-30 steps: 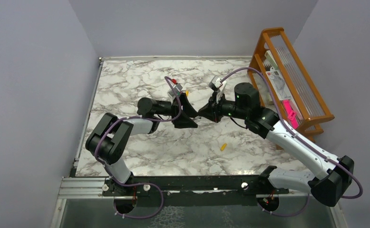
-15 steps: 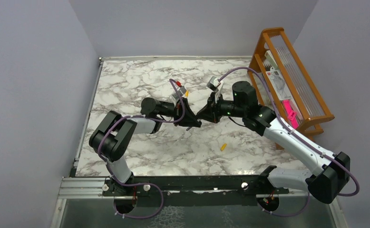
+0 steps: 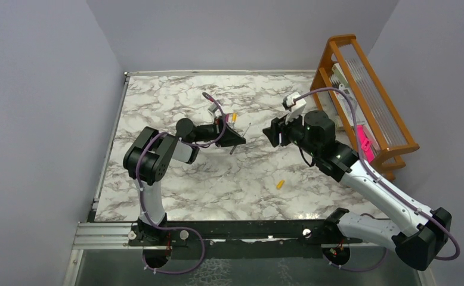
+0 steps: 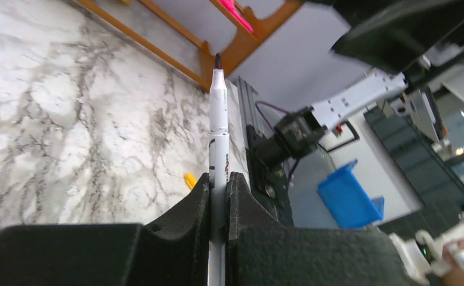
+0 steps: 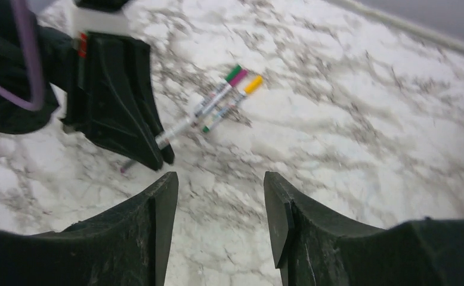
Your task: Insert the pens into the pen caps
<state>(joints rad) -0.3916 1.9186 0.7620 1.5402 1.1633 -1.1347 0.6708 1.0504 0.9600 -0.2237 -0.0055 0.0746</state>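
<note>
My left gripper [image 3: 235,140] is shut on a thin white pen [image 4: 219,125]. The pen is pinched between both fingers in the left wrist view, its dark uncapped tip pointing away. From above, this pen [image 3: 240,138] slants across the gripper's tips over the table's middle. My right gripper [image 3: 272,133] is a short way to its right, open and empty, with bare marble between its fingers [image 5: 158,208]. A loose yellow-orange pen cap [image 3: 280,184] lies nearer the front. Other pens [image 5: 220,102] lie together behind the left gripper, with green, magenta [image 5: 237,74] and yellow [image 5: 253,84] caps at their ends.
An orange wooden rack [image 3: 367,101] with papers and a pink item stands along the right edge of the marble table [image 3: 176,95]. Grey walls close in the left, back and right sides. Purple cables loop over both arms.
The two grippers met at the table's middle. The left one closed on the pen, then the right one opened and drew back to the right, while the left swung slightly back with the pen.
</note>
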